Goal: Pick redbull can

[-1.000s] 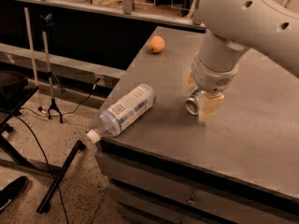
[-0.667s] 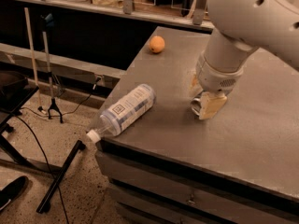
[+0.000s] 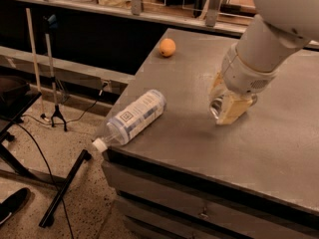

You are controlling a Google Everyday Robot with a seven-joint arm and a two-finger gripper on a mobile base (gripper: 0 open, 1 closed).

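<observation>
The redbull can [image 3: 216,107] shows only as a shiny rimmed end poking out to the left between my gripper's beige fingers [image 3: 233,111]. My gripper [image 3: 227,108] is shut on the can, low over the grey table [image 3: 279,153], right of centre. The white arm comes down from the top right and hides the rest of the can. I cannot tell whether the can touches the table top.
A clear plastic bottle with a white label [image 3: 135,116] lies on its side at the table's left front edge, cap past the edge. An orange [image 3: 167,47] sits at the far left corner. Stands, cables and a shelf are at left and behind.
My gripper has moved a little to the right, and the can's shiny end has moved with it. The bottle and the orange have not moved.
</observation>
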